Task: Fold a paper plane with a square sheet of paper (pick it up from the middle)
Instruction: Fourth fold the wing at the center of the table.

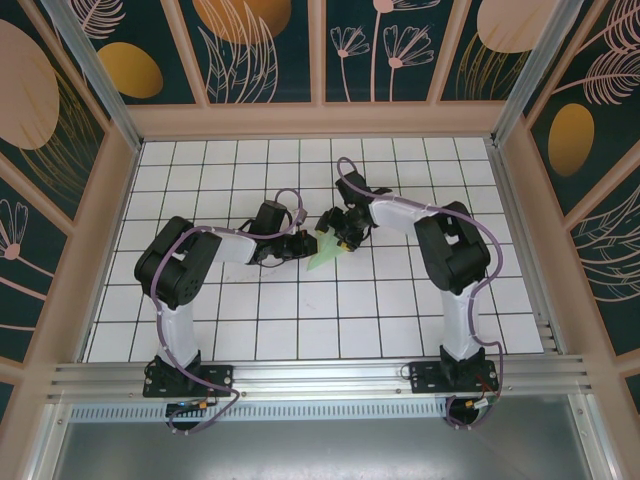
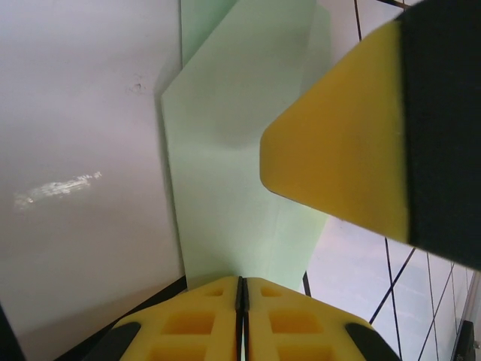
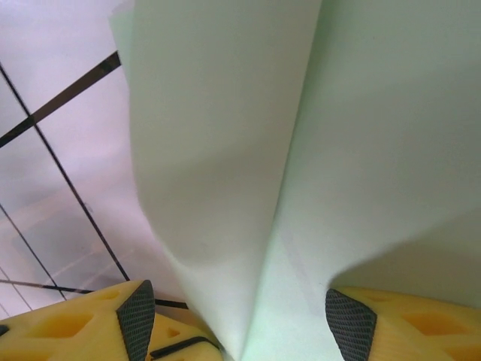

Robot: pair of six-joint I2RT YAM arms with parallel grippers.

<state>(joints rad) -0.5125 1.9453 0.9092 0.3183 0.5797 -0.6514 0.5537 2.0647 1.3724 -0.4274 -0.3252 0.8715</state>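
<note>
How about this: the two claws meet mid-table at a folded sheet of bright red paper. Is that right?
The colour is wrong: the folded sheet of paper is pale mint green, not red, as the top external view shows. The left claw and right claw do meet at it mid-table.

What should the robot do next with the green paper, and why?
Probably the right gripper should pinch gently shut on the crease. Its fingers stand apart with the folded green paper between them. The fold there looks soft rather than sharp. The left gripper is shut on the paper close by, so it should hold steady.
</note>
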